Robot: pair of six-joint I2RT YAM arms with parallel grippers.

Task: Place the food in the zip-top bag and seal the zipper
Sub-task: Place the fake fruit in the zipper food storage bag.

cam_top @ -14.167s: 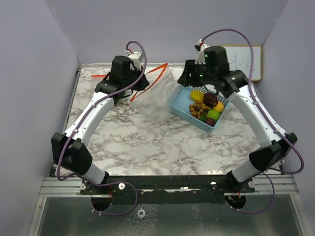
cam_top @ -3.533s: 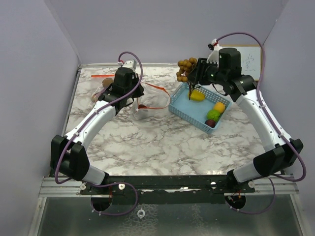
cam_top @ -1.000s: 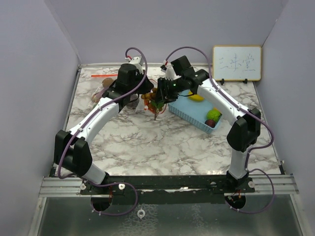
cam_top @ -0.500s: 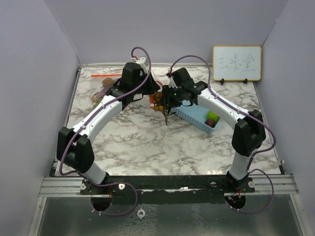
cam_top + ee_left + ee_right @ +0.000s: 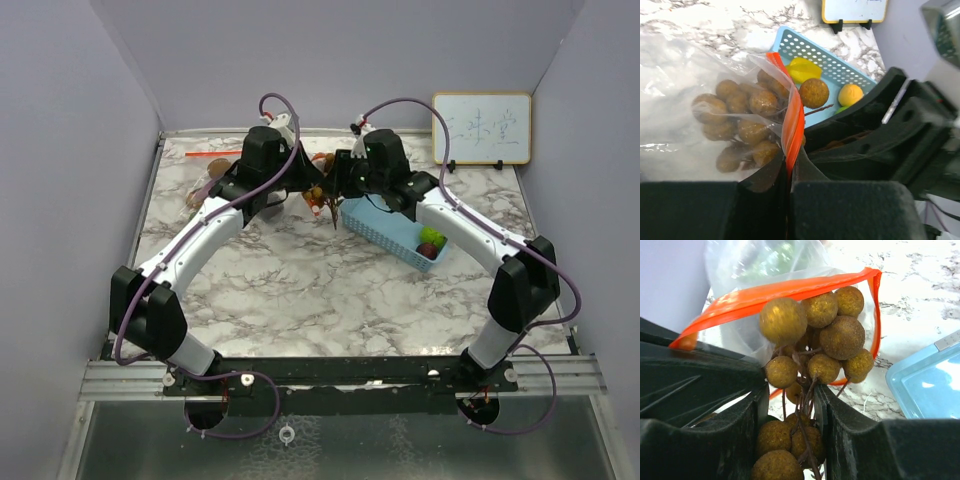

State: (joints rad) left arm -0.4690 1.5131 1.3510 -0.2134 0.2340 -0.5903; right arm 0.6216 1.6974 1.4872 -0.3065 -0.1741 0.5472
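**Finding 1, grip.** The left claw [image 5: 789, 170] is pressed together on the orange zipper strip [image 5: 793, 125] of the clear bag [image 5: 675, 70], holding one lip of the mouth up off the desk [image 5: 300, 290]. The right claw [image 5: 792, 412] pinches the stem end of the brown grape bunch [image 5: 832, 335], with a few lower grapes lodged between its fingers.

**Finding 2, governing relation.** The bag mouth lies straight ahead of the right claw. The bunch's long axis runs from that claw out toward the mouth, so the far grapes lead. Those grapes sit at the rim, apparently inside the orange loop, while the stem end is outside it. The right arm carries the food and the left arm only props the opening. In my judgement the next move calls for a push along that axis, or a release, without dragging the strip out of the left grip.

**Finding 3, views.**
- The left wrist view shows most grapes behind the clear film, and one grape with a twig outside the strip.
- The right wrist view alone shows the stem between the fingers and the strip arching over the bunch.
- The top view hides the mouth behind both wrists, yet places the blue basket [image 5: 385, 235] just right of the claws, with a lime-green fruit [image 5: 433, 238] in it.
- The left wrist view adds a yellow fruit [image 5: 802, 70] and an orange fruit [image 5: 850, 94] there.

The zipper is not yet sealed
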